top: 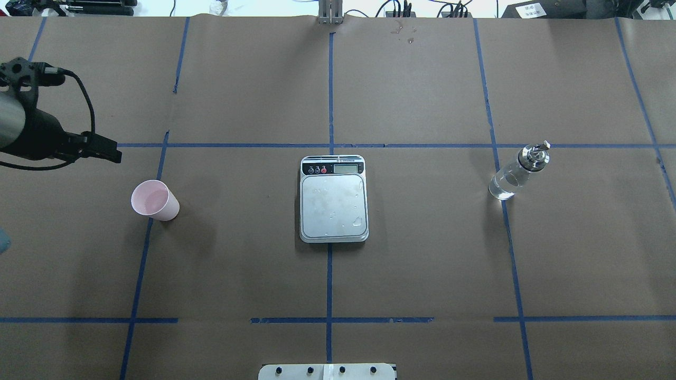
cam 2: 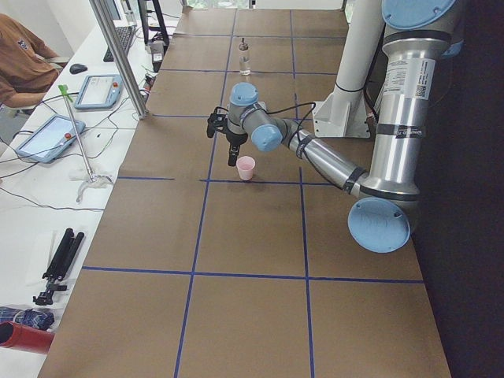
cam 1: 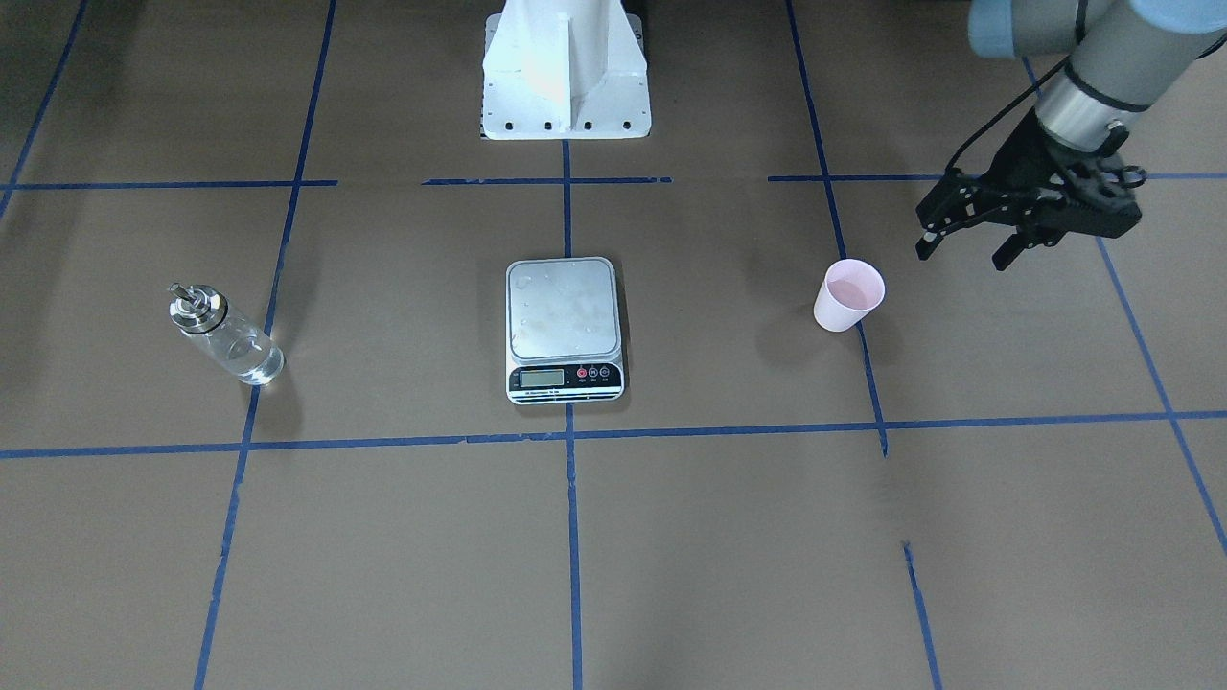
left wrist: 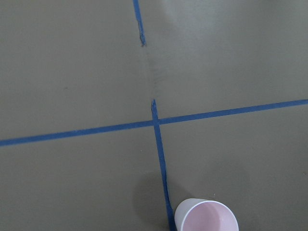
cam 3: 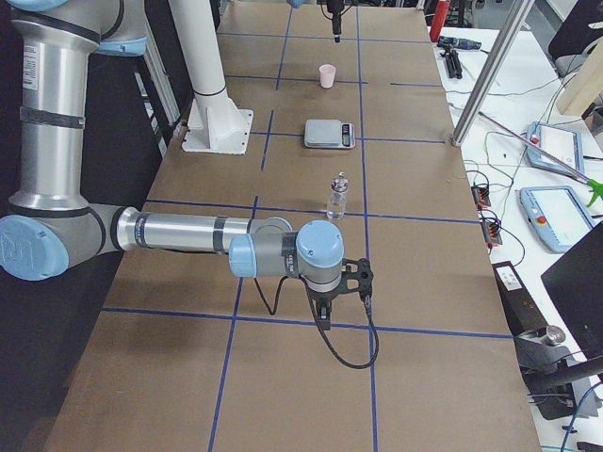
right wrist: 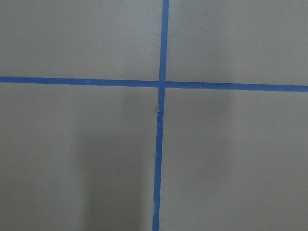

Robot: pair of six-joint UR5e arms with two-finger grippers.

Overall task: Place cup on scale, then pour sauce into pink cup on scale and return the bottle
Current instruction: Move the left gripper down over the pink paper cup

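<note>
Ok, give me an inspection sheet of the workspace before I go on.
Surface: brown paper table with blue tape grid.
Job's things: pink cup upright on table, off scale; scale platform bare, droplet-like marks; glass bottle upright.
Clutter: nothing seen.
Grippers: left gripper open, hovering near cup; right gripper open.
Cables: black cable loops off left wrist.
Surroundings: person and tablets at side desk.
</note>
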